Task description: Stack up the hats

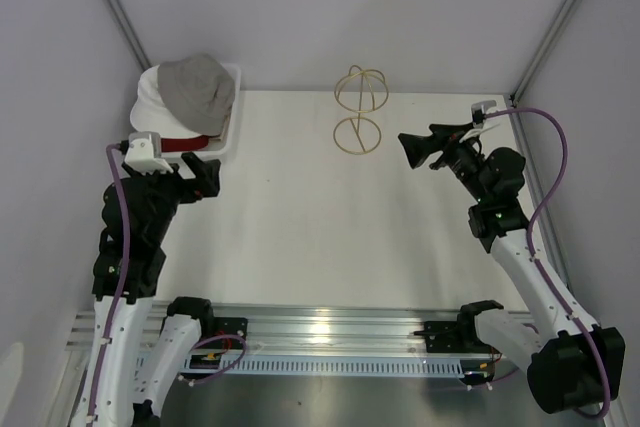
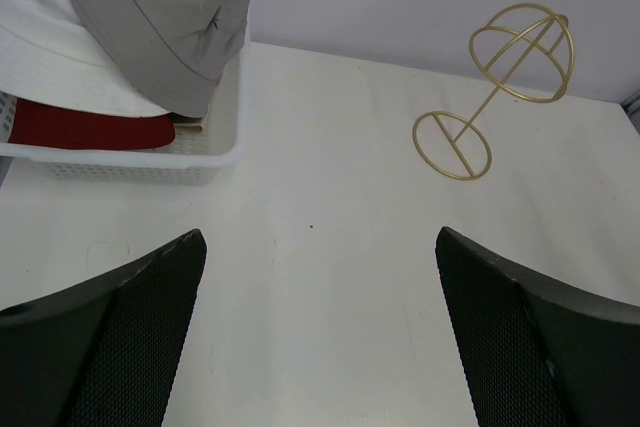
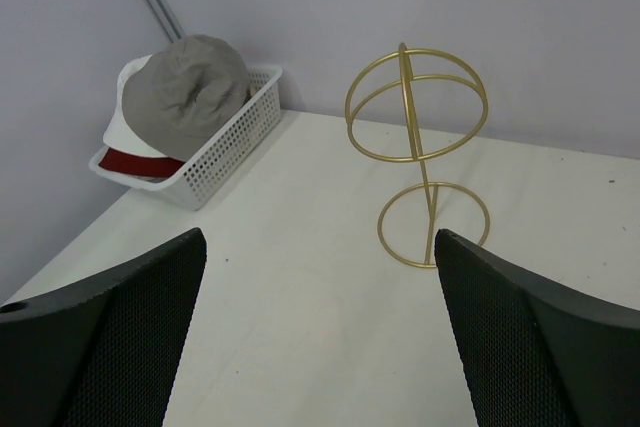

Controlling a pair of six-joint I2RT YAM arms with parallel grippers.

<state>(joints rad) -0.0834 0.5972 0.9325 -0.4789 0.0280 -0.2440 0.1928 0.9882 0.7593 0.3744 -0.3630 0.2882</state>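
Desk (image 1: 300, 217) has a white mesh basket (image 1: 229, 132) at its far-left corner. In it, top down: grey hat (image 1: 197, 87), white hat (image 1: 150, 99), dark red hat (image 1: 180, 143), and poss. a beige hat (image 2: 190, 127), though only a sliver shows. All look soft, light and floppy, so I'd pinch the grey one's brim or crown & expect sag. Left gripper (image 1: 197, 175), spread wide & empty, hangs just on the near side of the basket, not touching. Right gripper (image 1: 412, 150), also wide, is well apart by the gold stand (image 1: 360, 112).

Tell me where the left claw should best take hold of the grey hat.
Probably grip the grey hat by its floppy brim, coming from the open table side: it lies topmost in the basket, brim drooping towards the table.
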